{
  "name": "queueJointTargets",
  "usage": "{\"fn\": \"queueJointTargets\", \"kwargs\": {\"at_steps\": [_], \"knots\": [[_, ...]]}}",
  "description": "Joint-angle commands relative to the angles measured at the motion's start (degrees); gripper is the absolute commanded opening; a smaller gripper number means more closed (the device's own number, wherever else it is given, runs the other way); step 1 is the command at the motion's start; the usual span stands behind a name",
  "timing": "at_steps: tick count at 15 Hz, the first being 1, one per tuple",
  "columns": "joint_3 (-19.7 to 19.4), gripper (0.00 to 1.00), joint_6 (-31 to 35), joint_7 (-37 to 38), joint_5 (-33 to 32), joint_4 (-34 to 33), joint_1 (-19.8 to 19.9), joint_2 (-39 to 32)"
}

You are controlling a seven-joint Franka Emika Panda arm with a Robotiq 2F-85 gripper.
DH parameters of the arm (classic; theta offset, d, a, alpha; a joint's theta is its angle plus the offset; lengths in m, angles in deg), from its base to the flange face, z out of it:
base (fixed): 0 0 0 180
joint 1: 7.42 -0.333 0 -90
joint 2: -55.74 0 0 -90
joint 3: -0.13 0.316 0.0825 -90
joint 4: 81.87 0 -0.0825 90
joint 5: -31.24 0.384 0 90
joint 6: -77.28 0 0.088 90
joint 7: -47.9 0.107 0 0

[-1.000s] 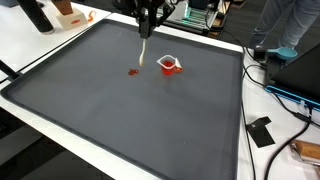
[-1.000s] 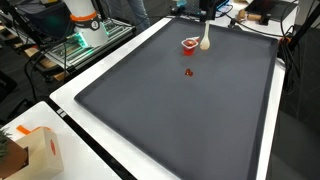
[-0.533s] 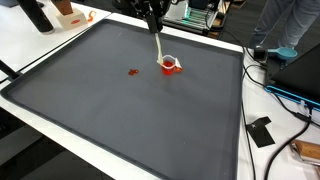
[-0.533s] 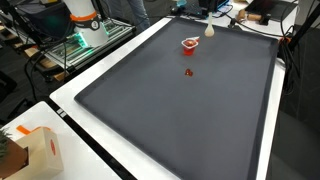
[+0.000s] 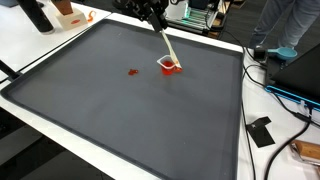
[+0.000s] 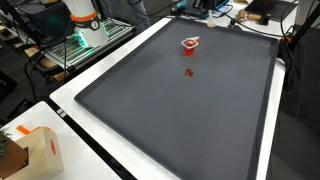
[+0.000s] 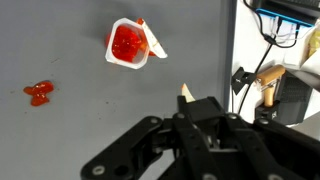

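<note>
One white cup (image 7: 112,50) of red sauce (image 7: 127,43), stick (image 5: 166,44) at rim

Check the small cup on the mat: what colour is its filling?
Red filling in a white cup; shows best in the wrist view.

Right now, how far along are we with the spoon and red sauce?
Still under way: one red blob lies on the grey mat, apart from the white cup. In hand: the gripper holds a wooden spoon, tilted, tip clear of the cup. Left: the cup holds red contents in wrist view.
</note>
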State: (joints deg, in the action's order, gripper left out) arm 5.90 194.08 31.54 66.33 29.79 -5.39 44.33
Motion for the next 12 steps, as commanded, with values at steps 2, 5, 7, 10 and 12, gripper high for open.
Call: {"fn": "queueJointTargets", "kwargs": {"at_steps": [2,5,7,10,12], "knots": [[-0.79,0.06,-2.92,-5.05,7.67,2.82,1.16,-0.23],[-1.41,0.06,-4.14,-7.36,10.47,4.03,1.24,-0.76],[-1.71,0.06,-3.93,-8.27,11.83,5.26,1.15,-0.94],[-2.02,0.06,-3.06,-9.18,12.93,6.83,0.98,-1.06],[-2.19,0.06,-2.13,-9.39,13.58,7.79,0.78,-1.01]]}}
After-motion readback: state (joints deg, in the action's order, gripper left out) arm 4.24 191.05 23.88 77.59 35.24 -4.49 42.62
